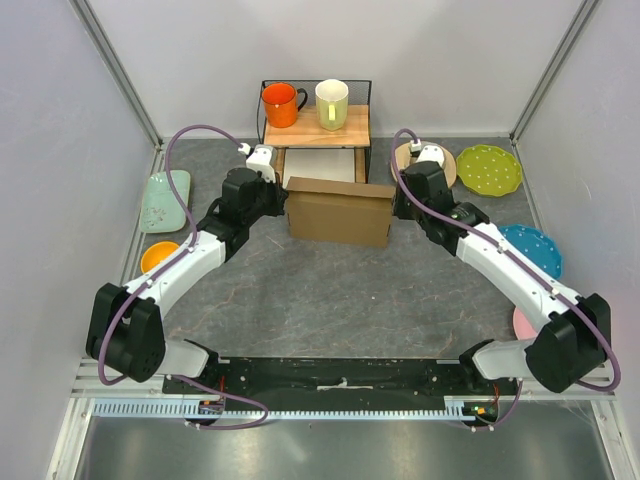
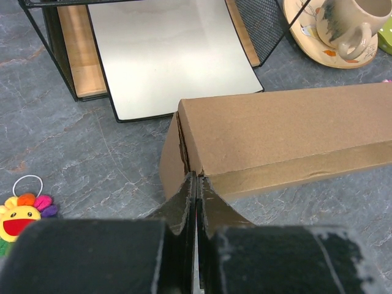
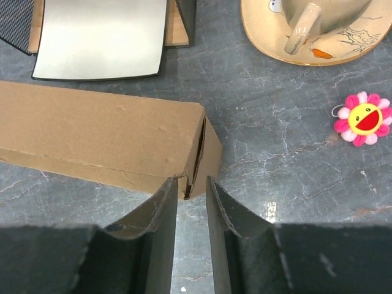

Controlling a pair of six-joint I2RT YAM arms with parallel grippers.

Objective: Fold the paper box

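Note:
The paper box (image 1: 338, 212), plain brown cardboard, stands folded up in the middle of the table, just in front of the wire rack. My left gripper (image 1: 280, 200) is at its left end. In the left wrist view that gripper (image 2: 196, 179) is shut, its tips touching the near left corner of the box (image 2: 288, 135), and I see nothing between the fingers. My right gripper (image 1: 398, 200) is at the right end. In the right wrist view it (image 3: 191, 182) stands partly open, with the near right corner of the box (image 3: 98, 135) just ahead of its tips.
Behind the box, a wire rack (image 1: 316, 128) carries an orange mug (image 1: 282, 104) and a pale mug (image 1: 332, 103), with a white tray (image 1: 318, 165) under it. At right are a saucer with a mug (image 3: 312, 27), a green plate (image 1: 489, 169), a blue plate (image 1: 532, 250) and a flower toy (image 3: 364, 117). At left are a mint tray (image 1: 165, 200), an orange bowl (image 1: 159, 257) and another flower toy (image 2: 24, 214).

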